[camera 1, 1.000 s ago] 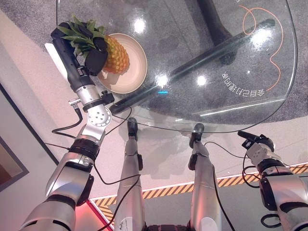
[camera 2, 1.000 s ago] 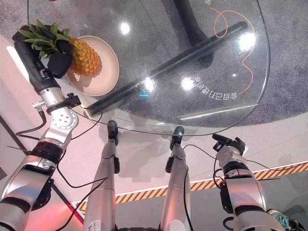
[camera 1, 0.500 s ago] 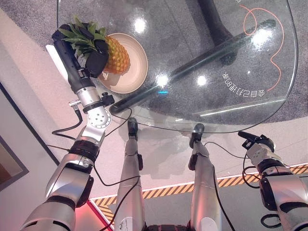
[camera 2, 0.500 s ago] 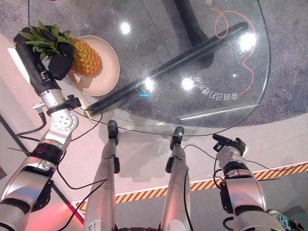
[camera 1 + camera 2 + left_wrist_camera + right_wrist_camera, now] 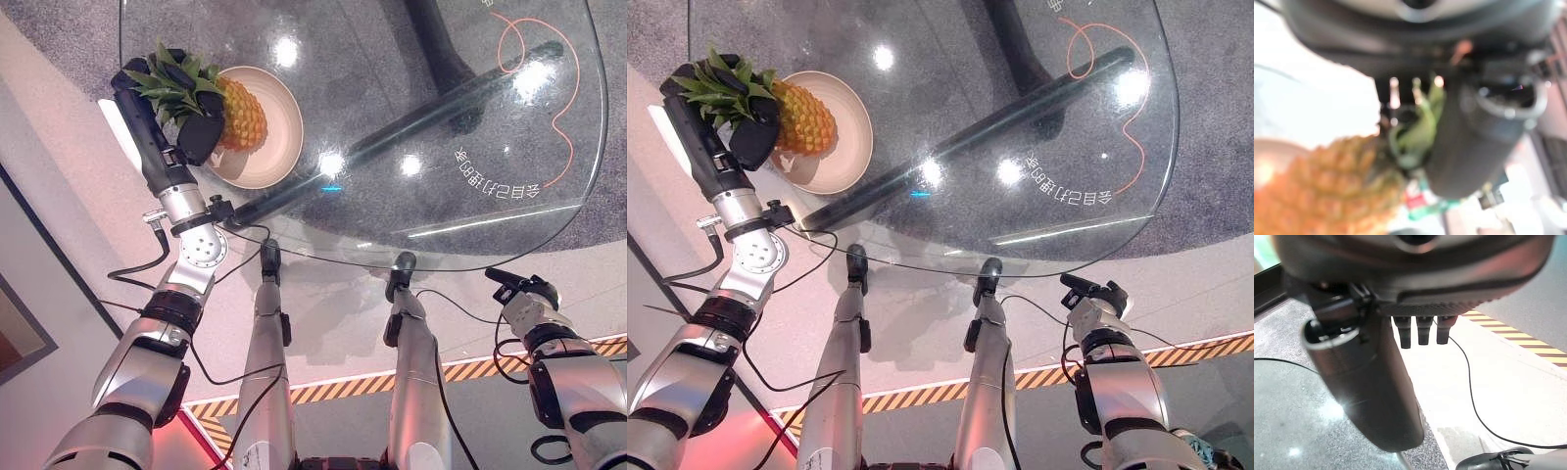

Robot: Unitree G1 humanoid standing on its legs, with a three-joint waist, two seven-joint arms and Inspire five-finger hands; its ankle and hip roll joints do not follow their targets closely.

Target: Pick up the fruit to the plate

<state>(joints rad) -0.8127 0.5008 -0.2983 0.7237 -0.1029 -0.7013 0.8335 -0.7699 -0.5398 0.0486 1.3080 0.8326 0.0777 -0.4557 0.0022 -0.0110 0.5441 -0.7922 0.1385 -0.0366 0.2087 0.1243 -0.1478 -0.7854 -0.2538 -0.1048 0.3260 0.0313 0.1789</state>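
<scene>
1. Left eye view: left hand (image 5: 186, 108) is curled round the pineapple (image 5: 238, 113) at its leafy crown, thumb under the fruit's near end. Pineapple lies on its side over the plate (image 5: 274, 147), body across the plate's left half, crown sticking out past the rim toward the table edge. Can't tell if it rests on the plate or hangs just above. Plate sits at the near-left corner of the glass table (image 5: 470, 117). Right hand (image 5: 517, 289) is low, off the table's near-right edge, well apart from the plate.
2. Right eye view: same scene. Left hand (image 5: 740, 113) wraps the crown, pineapple (image 5: 805, 119) over the plate (image 5: 847, 147). An orange line is printed on the glass at the far right.
3. Left wrist view: blurry. Thumb (image 5: 1474, 142) and dark palm close on green leaves, with the orange pineapple (image 5: 1317, 191) body past them.
4. Right wrist view: right hand (image 5: 1415, 298) holds nothing. Fingertips (image 5: 1422, 330) show short in a row, nearly fully open, thumb (image 5: 1364, 387) standing out alongside, floor and table edge beyond.
</scene>
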